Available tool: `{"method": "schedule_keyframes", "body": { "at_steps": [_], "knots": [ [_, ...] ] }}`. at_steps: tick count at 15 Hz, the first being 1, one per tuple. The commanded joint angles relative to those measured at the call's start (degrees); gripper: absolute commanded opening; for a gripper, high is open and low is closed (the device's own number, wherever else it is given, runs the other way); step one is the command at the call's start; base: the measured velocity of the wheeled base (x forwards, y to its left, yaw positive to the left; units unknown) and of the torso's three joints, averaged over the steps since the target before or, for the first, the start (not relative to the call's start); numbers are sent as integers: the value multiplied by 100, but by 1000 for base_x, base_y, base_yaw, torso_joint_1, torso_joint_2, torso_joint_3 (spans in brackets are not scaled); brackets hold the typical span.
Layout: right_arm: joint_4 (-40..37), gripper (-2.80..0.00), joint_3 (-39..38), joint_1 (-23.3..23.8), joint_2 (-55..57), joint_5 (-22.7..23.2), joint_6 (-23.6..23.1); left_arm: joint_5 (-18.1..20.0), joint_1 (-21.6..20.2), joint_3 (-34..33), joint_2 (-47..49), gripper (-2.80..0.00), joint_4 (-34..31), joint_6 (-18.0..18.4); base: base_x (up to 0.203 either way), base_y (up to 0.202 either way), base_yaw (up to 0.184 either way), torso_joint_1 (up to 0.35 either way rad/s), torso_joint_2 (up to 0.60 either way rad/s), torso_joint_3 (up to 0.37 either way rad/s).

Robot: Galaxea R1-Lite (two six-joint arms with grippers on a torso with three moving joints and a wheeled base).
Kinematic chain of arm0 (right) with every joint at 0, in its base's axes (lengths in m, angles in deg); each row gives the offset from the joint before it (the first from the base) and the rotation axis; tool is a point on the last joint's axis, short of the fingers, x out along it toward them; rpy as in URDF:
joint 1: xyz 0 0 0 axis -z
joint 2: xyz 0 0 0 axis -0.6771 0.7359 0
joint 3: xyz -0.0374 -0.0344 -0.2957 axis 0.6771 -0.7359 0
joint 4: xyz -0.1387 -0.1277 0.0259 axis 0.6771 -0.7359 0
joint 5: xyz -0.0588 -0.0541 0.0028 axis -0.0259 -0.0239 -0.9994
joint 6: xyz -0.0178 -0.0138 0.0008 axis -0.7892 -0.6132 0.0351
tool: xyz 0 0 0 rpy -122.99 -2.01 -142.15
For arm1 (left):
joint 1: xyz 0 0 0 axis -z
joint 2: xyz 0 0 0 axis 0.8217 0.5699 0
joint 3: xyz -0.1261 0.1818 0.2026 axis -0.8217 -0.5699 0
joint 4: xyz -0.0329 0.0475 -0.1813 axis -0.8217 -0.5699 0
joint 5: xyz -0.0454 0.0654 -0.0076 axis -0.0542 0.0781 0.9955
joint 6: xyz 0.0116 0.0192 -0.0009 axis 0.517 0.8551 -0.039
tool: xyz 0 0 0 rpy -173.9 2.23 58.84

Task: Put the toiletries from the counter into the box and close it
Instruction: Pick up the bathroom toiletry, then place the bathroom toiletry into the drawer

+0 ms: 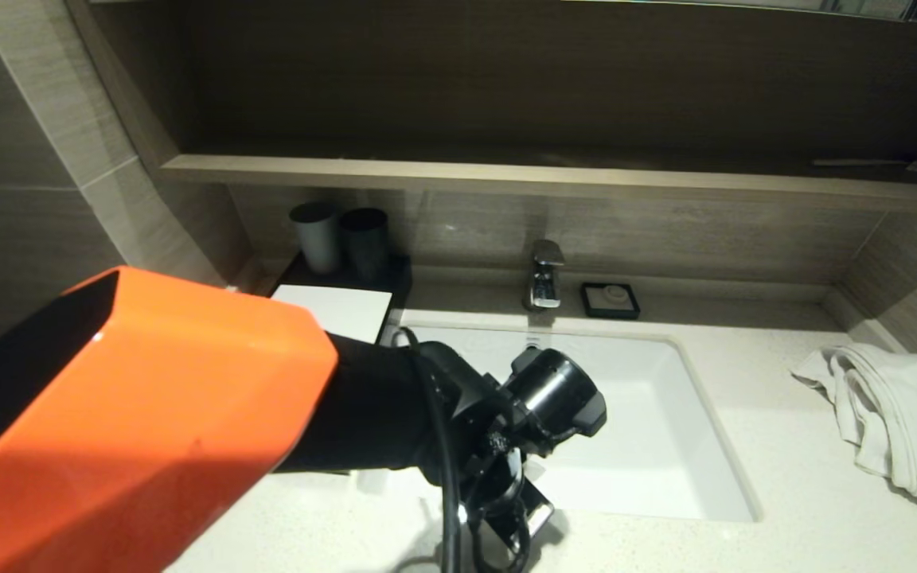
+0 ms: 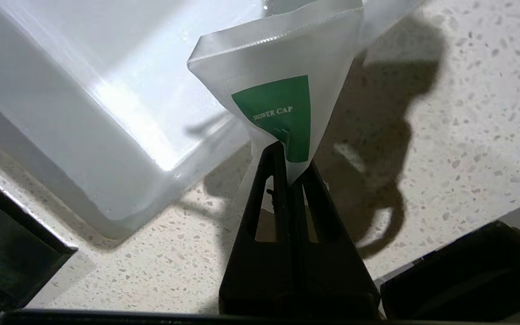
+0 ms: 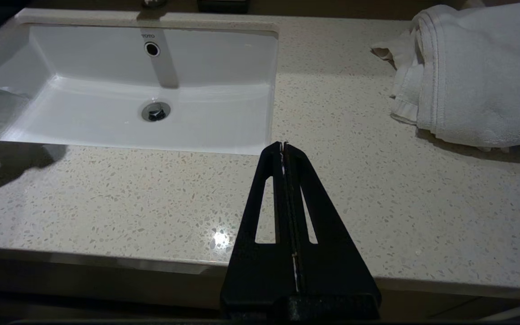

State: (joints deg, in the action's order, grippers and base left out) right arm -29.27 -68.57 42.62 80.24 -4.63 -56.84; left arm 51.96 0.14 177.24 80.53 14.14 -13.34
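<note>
One shower cap packet, white with a green label, pinched at its lower corner by the left gripper, hanging above the counter at the sink's front edge. Right gripper: fingers pressed together, empty, over the counter's front. Box: back left, beside two dark cups. White towel: far right.

Packet: thin see-through plastic, shiny, green label. Counter: speckled stone, smooth, bit shiny. Sink: white, glossy, smooth. Tap: shiny metal. Towel: white cloth, soft, fluffy. Shelf: brown wood, matt. Box: black, flat white top. Left gripper: black matt plastic. Cups: dark, matt.
</note>
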Motion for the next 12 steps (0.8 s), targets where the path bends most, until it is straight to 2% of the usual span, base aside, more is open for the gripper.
{"method": "schedule_keyframes", "body": {
  "at_steps": [1, 12],
  "knots": [
    [1, -280, 0, 0, 0, 4, 0, -12, -162, 53, -78, -280, -18, -10, 0, 0, 0, 0, 0, 0],
    [1, -280, 0, 0, 0, 4, 0, -4, -1634, 161, -766, -280, 35, -29, 0, 0, 0, 0, 0, 0]
  ]
}}
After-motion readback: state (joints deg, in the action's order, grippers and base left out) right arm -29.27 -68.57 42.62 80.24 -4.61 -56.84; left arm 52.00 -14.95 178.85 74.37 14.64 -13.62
